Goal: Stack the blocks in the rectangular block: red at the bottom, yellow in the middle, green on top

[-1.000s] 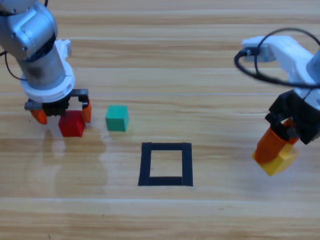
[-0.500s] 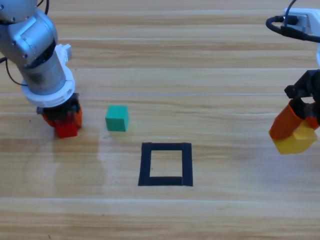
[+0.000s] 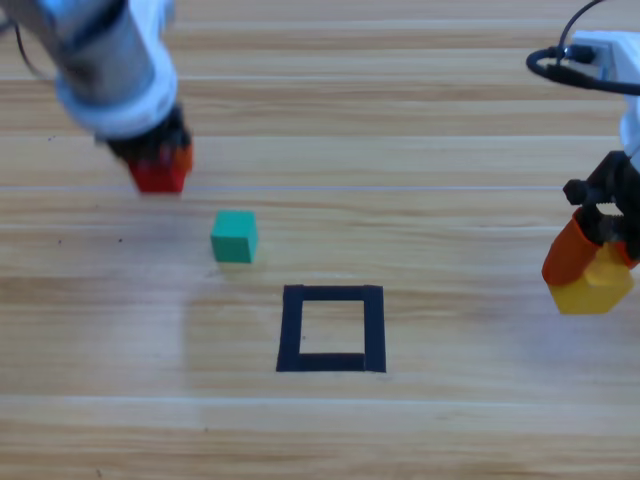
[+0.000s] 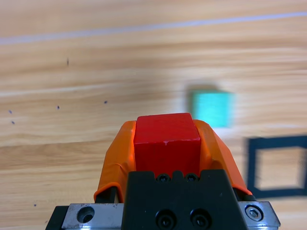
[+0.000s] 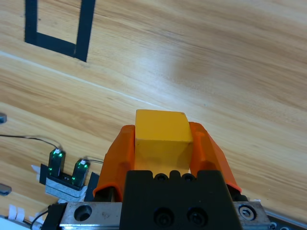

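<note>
1. my left wrist view shows it closest: my left gripper (image 4: 168, 143) has both orange jaws pressed against the sides of the red cube (image 4: 166, 143), pinching it, with the cube's top and front face bare between them.
2. past the red cube in that view the green cube (image 4: 211, 109) lies blurred on the wood, and to its lower right a corner of the frame (image 4: 277, 166) shows at the picture's edge.
3. my right wrist view gives the same close look at the other side: my right gripper (image 5: 163, 143) is clamped on the yellow cube (image 5: 161, 139), a jaw flat against each side.
4. only that view shows a small module with green lights (image 5: 67, 175) and thin cables near my right gripper's base; farther off, the frame (image 5: 57, 24) sits at its top left corner.
5. the high view alone shows how all of it lies: my left gripper (image 3: 160, 165) is at the upper left with the red cube (image 3: 158, 173) under the arm's grey wrist, up and left of the green cube (image 3: 234, 236).
6. the green cube sits flat on the table (image 3: 400, 150), apart from the frame (image 3: 331, 328), just beyond its upper left corner.
7. my right gripper (image 3: 590, 270) hangs at the right edge, jaws pointing down and slightly left, the yellow cube (image 3: 594, 286) at their tips, well to the right of the frame.
8. the frame's wooden middle has no cube in it.
</note>
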